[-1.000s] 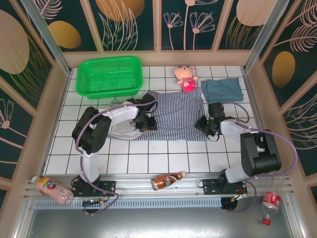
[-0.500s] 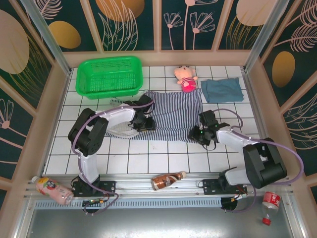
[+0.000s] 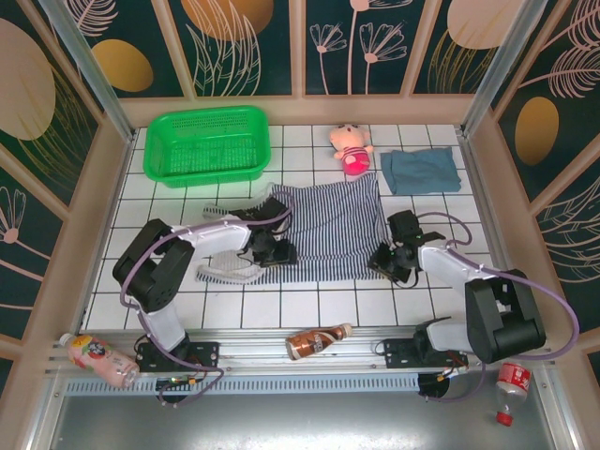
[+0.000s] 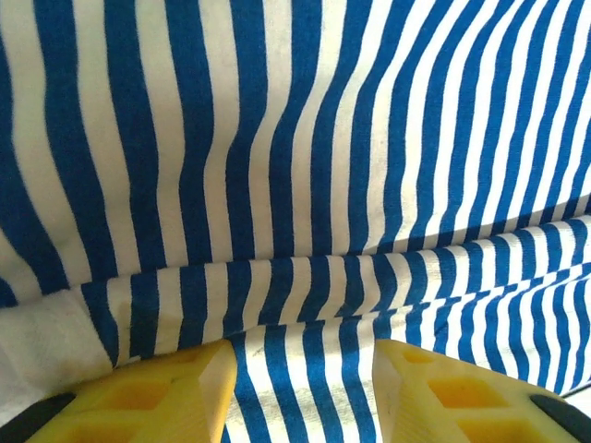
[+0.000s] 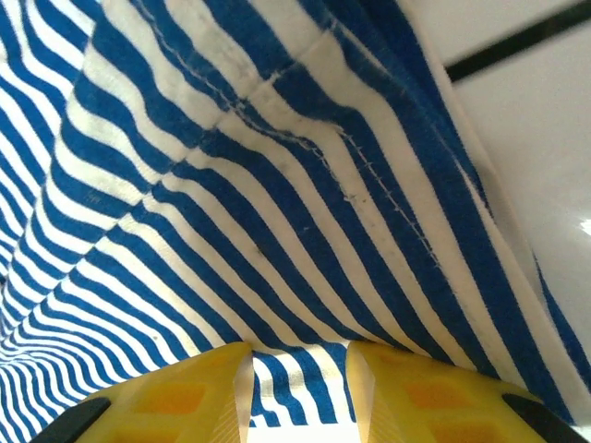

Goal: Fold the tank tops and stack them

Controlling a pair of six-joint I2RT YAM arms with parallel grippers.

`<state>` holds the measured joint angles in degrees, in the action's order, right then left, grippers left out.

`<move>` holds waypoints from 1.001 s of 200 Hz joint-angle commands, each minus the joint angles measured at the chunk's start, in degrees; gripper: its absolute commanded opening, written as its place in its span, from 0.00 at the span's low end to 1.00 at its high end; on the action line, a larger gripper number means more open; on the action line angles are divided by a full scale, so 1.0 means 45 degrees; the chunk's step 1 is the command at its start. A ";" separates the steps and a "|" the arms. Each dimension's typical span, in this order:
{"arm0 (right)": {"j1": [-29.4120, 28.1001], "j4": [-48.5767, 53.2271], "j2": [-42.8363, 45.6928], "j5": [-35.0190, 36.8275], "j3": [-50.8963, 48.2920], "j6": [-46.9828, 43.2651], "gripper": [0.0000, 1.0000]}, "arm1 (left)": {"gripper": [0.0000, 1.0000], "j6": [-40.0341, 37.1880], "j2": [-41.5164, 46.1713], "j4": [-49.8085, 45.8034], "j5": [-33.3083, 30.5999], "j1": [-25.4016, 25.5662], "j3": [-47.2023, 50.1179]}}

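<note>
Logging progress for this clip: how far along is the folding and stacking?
Done: the teal top looks folded at the far right. Under way: the left pincer and right pincer rest part open on the striped top at its near edge, spread open. Left: fold it and stack the two.

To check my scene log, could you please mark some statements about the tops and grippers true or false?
1. The striped tank top lies spread out. True.
2. The teal tank top is in the green basket. False: it lies folded on the table, right of the pink doll.
3. The left gripper and right gripper are at the striped tank top's near edge. True.
4. The two tops are stacked. False: they lie apart.
</note>
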<state>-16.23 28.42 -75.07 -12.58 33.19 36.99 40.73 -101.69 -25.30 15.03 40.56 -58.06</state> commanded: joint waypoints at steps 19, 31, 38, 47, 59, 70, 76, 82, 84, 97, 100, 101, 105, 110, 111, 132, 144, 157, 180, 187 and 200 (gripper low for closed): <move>0.0454 0.3467 0.0562 0.1208 -0.0092 0.0540 0.38 | 0.47 0.1611 -0.0117 -0.0572 0.0462 0.1098 0.1392; 0.0442 0.3857 0.0639 0.1008 0.0014 0.0754 0.38 | 0.47 0.1983 -0.0097 -0.0411 0.0536 0.1428 0.1550; 0.0431 0.4042 0.0632 0.0937 0.0061 0.0904 0.38 | 0.47 0.2191 -0.0086 -0.0349 0.0593 0.1649 0.1610; 0.0430 0.4306 0.0709 0.0951 0.0184 0.1094 0.38 | 0.47 0.2418 -0.0041 -0.0321 0.0655 0.1852 0.1601; 0.0508 0.4781 0.0973 0.1218 0.0485 0.1285 0.38 | 0.48 0.2511 0.0051 -0.0520 0.0561 0.1947 0.1399; 0.0638 0.5117 0.1346 0.1649 0.0994 0.1291 0.39 | 0.50 0.2186 0.0061 -0.1285 0.0101 0.1942 0.0726; 0.0693 0.5148 0.1554 0.1816 0.1347 0.1194 0.39 | 0.51 0.1927 0.0020 -0.1833 -0.0225 0.1945 0.0086; 0.0766 0.5121 0.1687 0.2004 0.1692 0.1032 0.39 | 0.53 0.1666 -0.0067 -0.2432 -0.0564 0.1926 -0.0567; 0.0782 0.5088 0.1698 0.2060 0.1840 0.0953 0.40 | 0.53 0.1582 -0.0105 -0.2588 -0.0678 0.1916 -0.0753; 0.0905 0.4460 0.1715 0.2462 0.2692 0.0014 0.43 | 0.54 0.1096 -0.0336 -0.3668 -0.1204 0.1728 -0.2002; 0.0923 0.4242 0.1708 0.2480 0.2843 -0.0316 0.45 | 0.54 0.0994 -0.0403 -0.3889 -0.1351 0.1661 -0.2298; 0.0946 0.4129 0.1705 0.2481 0.2890 -0.0440 0.45 | 0.54 0.0952 -0.0417 -0.3948 -0.1398 0.1637 -0.2383; 0.0994 0.3811 0.1654 0.2483 0.3038 -0.0828 0.46 | 0.55 0.0800 -0.0479 -0.4213 -0.1570 0.1503 -0.2757; 0.1122 0.3295 0.1547 0.2468 0.3218 -0.1262 0.48 | 0.55 0.0594 -0.0548 -0.4510 -0.1809 0.1319 -0.3229; 0.1153 0.3187 0.1517 0.2456 0.3253 -0.1343 0.48 | 0.55 0.0547 -0.0557 -0.4561 -0.1842 0.1280 -0.3327; 0.1884 0.0299 0.0454 0.1728 0.3805 -0.3399 0.50 | 0.56 -0.0450 -0.1073 -0.5047 -0.2821 0.0098 -0.5174; 0.2110 -0.1056 -0.0532 0.1550 0.4383 -0.4198 0.51 | 0.56 -0.0984 -0.1666 -0.5178 -0.3362 -0.0436 -0.6256; 0.2292 -0.2025 -0.1781 0.1255 0.5186 -0.4834 0.51 | 0.56 -0.1369 -0.2385 -0.5051 -0.4080 -0.0989 -0.7262; 0.2533 -0.2900 -0.3946 0.1374 0.6397 -0.5499 0.50 | 0.56 -0.1792 -0.3628 -0.4696 -0.4902 -0.1911 -0.8560; 0.2625 -0.3096 -0.4491 0.1226 0.6659 -0.5486 0.50 | 0.56 -0.1995 -0.3995 -0.4772 -0.5128 -0.2097 -0.8966; 0.2764 -0.3541 -0.5295 0.0924 0.7006 -0.5510 0.49 | 0.55 -0.2295 -0.4480 -0.4640 -0.5255 -0.2403 -0.9387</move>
<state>-5.13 19.09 -93.89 -6.57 61.52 16.49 35.20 -117.16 -43.75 -3.55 31.53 -97.30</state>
